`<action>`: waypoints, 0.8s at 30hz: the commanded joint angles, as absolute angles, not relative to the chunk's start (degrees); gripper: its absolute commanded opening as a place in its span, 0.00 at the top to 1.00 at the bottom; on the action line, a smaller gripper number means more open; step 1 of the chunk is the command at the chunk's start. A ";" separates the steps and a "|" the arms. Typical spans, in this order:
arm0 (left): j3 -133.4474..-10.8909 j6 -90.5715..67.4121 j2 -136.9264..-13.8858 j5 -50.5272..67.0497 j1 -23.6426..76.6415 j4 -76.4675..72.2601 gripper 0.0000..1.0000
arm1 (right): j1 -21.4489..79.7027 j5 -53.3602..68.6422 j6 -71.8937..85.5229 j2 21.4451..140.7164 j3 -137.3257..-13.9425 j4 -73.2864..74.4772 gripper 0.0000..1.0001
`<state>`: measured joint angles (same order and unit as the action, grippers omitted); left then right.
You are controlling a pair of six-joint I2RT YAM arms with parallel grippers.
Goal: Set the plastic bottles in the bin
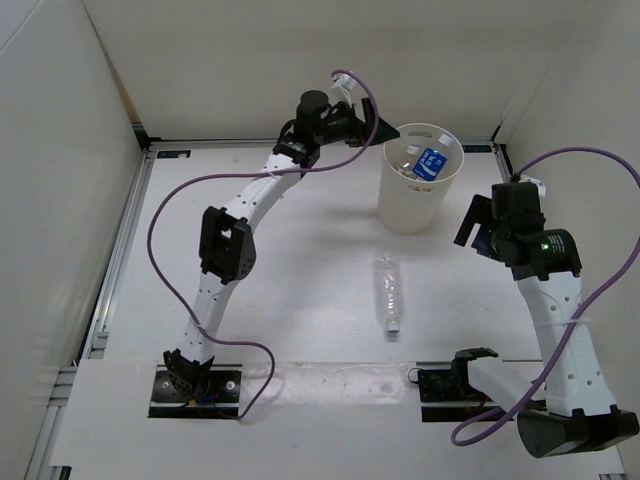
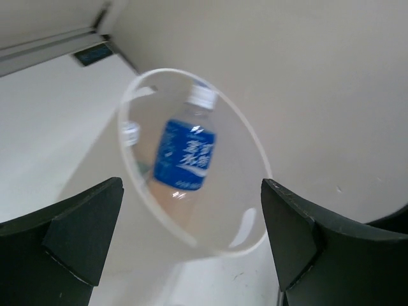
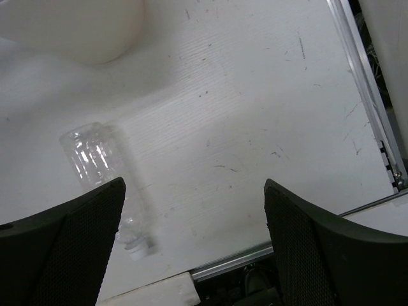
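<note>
The white bin (image 1: 408, 212) stands at the back of the table, right of centre. A blue-labelled plastic bottle (image 1: 431, 163) with a white cap lies inside it, and the left wrist view shows that bottle (image 2: 185, 153) falling or resting within the rim (image 2: 256, 148), beside the white cap of another bottle (image 2: 131, 133). My left gripper (image 1: 388, 128) hangs open and empty just left of the bin's mouth (image 2: 191, 191). A clear label-less bottle (image 1: 389, 292) lies flat on the table in front of the bin. My right gripper (image 1: 472, 222) is open and empty, above and right of that bottle (image 3: 95, 156).
White walls close in the table on three sides. Aluminium rails (image 1: 128, 235) run along the table edges, one close on the right (image 3: 370, 95). Purple cables (image 1: 170, 215) loop off both arms. The bin's base (image 3: 83, 32) shows in the right wrist view.
</note>
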<state>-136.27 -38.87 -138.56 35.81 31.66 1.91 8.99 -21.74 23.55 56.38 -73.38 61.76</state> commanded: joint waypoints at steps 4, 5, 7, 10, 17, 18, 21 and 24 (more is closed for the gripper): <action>-119.03 -33.77 -116.49 27.87 21.54 4.83 0.00 | 11.95 -10.48 21.18 58.27 -70.75 57.57 0.10; -113.44 -31.57 -113.32 26.12 18.84 7.01 0.00 | 12.39 -8.20 21.62 60.01 -70.06 57.22 0.10; -109.88 -26.93 -110.32 22.52 17.32 11.67 0.00 | 12.22 -4.77 22.59 61.52 -68.29 56.69 0.10; -101.53 -22.52 -102.07 16.89 13.46 18.27 0.00 | 13.79 -2.30 23.64 65.03 -67.06 54.41 0.10; -82.63 -22.24 -93.36 13.97 7.48 20.74 0.00 | 23.37 -0.97 25.31 70.66 -60.65 42.81 0.10; -81.66 -21.98 -92.82 13.54 6.25 20.74 0.00 | 27.38 -2.36 25.40 71.88 -60.47 42.11 0.10; -76.57 -20.92 -91.15 13.18 4.58 21.97 0.00 | 31.01 -2.11 25.75 78.28 -61.60 40.25 0.10; -74.28 -20.83 -90.09 13.45 3.26 22.59 0.00 | 30.68 -0.63 25.66 85.23 -65.03 42.44 0.10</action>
<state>-75.77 -22.24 -94.52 14.20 4.69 21.45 31.05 -1.89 25.04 80.34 -61.71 43.72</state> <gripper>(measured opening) 0.994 0.905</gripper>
